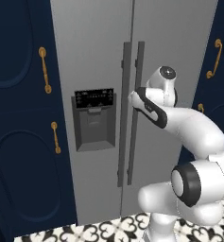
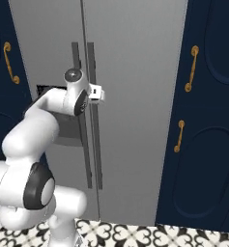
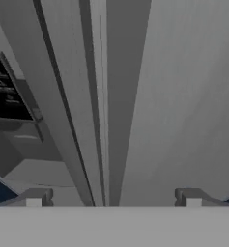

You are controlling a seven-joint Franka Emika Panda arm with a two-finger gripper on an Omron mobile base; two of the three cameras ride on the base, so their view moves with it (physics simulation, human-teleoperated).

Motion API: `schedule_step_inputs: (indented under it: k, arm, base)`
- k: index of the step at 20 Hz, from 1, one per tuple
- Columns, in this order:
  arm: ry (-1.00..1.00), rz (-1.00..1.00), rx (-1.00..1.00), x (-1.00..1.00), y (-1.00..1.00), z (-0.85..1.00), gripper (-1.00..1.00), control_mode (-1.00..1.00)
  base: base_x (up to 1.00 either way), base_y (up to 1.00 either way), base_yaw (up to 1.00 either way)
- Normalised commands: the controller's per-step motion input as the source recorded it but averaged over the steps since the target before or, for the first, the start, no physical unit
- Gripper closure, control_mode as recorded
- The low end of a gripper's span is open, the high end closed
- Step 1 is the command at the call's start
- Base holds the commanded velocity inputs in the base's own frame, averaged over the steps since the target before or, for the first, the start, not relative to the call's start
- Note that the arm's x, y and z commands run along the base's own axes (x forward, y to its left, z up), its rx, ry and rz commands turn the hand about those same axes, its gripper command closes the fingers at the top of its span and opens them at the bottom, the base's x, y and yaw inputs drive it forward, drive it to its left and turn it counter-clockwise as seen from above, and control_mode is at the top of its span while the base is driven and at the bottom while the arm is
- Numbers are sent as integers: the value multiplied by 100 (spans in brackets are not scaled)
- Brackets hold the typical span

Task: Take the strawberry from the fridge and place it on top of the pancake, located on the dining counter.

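The tall grey two-door fridge (image 1: 99, 56) stands shut between navy blue cabinets (image 1: 19, 142) with curved gold handles (image 1: 45, 70), on a floor of black-and-white patterned tiles (image 1: 104, 230). Its left door carries a black dispenser panel (image 1: 94, 99) above a recessed grey dispenser bay (image 1: 94, 128), and two long dark vertical handles (image 1: 124, 113) run side by side along the seam where the doors meet. The white arm with dark joints reaches forward from the base, and in the left base view its wrist sits in front of the right-hand handle, at about the height of the dispenser panel. In the right base view the two-finger gripper (image 2: 102, 93) points at the handles, just beside them; whether it touches them cannot be told. In the hand view the gripper's two small light grey fingertips (image 3: 35, 198) stand spread wide apart, nothing between them, with the door seam and the two handles running up the middle of the picture and the black panel at the left edge
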Motion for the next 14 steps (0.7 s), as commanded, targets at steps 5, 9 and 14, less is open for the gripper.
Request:
schedule_step_inputs:
  k: [5, 9, 14]
  arm:
    - [-6, -2, 0, 36, 0, 7, -100, -100]
    - [-12, -5, 0, 48, 0, 27, -100, -100]
    - [-5, 0, 0, 39, -1, 6, -100, -100]
  base:
    - [0, 0, 0]
    - [0, 0, 0]
    - [0, 0, 0]
